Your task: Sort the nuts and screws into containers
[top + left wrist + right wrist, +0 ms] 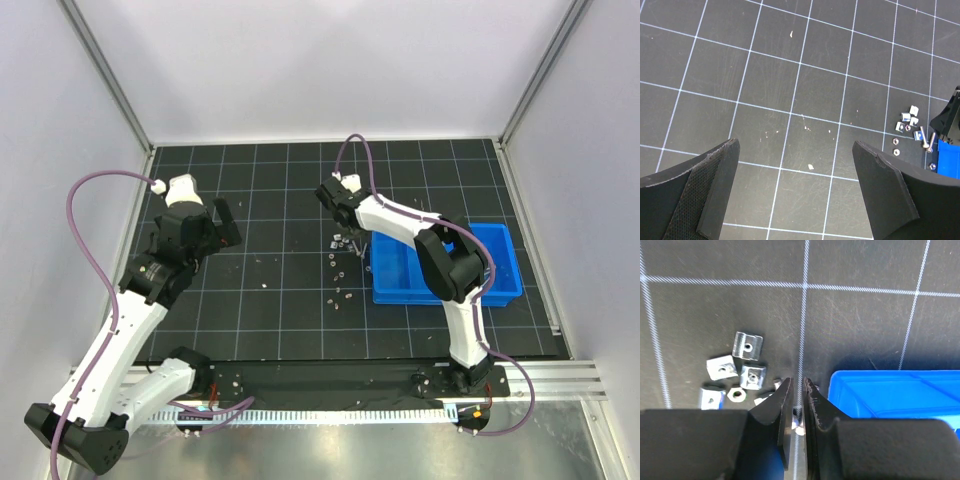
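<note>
The blue tray [500,285] sits right of centre; its corner shows in the right wrist view [890,390] and the left wrist view [946,157]. A pile of nuts [342,241] lies at its far left corner, with more bits [340,295] scattered nearer. Square nuts [753,376] and a hex nut [736,395] lie left of my right gripper [798,385], which is down at the mat beside the tray [352,232], jaws nearly together with nothing between them. A screw [922,137] lies by the nuts [907,120]. My left gripper [796,144] is open and empty above bare mat [222,222].
White crumbs [811,166] dot the black grid mat [260,300]. White walls and aluminium rails [110,80] enclose the mat on three sides. The right arm's elbow [455,262] hangs over the tray.
</note>
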Tool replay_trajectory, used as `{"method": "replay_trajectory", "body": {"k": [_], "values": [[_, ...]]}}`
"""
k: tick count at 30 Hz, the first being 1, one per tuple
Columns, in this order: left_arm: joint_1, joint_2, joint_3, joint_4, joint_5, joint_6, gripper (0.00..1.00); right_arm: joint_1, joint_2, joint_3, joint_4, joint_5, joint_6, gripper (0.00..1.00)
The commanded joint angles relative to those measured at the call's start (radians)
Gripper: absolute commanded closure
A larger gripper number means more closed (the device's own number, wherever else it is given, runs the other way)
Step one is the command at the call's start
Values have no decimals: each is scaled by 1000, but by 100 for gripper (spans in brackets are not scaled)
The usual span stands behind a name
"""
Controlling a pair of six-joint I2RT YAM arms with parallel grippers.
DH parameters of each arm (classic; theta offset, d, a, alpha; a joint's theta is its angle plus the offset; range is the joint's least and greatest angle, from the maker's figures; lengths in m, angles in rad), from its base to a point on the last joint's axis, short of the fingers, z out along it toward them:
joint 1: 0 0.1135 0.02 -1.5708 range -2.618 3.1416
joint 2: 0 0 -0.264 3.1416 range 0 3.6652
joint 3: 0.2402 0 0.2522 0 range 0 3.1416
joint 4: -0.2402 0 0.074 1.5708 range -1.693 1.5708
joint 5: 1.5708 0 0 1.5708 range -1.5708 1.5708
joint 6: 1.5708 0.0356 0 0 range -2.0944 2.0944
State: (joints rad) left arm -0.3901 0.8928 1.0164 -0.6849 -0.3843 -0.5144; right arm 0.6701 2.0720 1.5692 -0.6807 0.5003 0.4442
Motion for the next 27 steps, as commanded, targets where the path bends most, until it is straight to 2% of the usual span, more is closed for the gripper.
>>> {"method": "replay_trajectory", "body": {"k": [1, 11, 19, 27], "values": [[8, 1, -2, 39, -5, 14, 0, -3, -27, -24, -13, 29, -38, 81], [7, 3, -4, 39, -5, 13, 0, 6, -36, -74, 20, -86, -56, 81], [7, 0, -4, 39, -4, 13, 0, 14, -44, -78, -5, -65, -27, 79], [8, -2, -2, 39, 2, 14, 0, 17, -127, -46, -33, -51, 11, 77]]}}
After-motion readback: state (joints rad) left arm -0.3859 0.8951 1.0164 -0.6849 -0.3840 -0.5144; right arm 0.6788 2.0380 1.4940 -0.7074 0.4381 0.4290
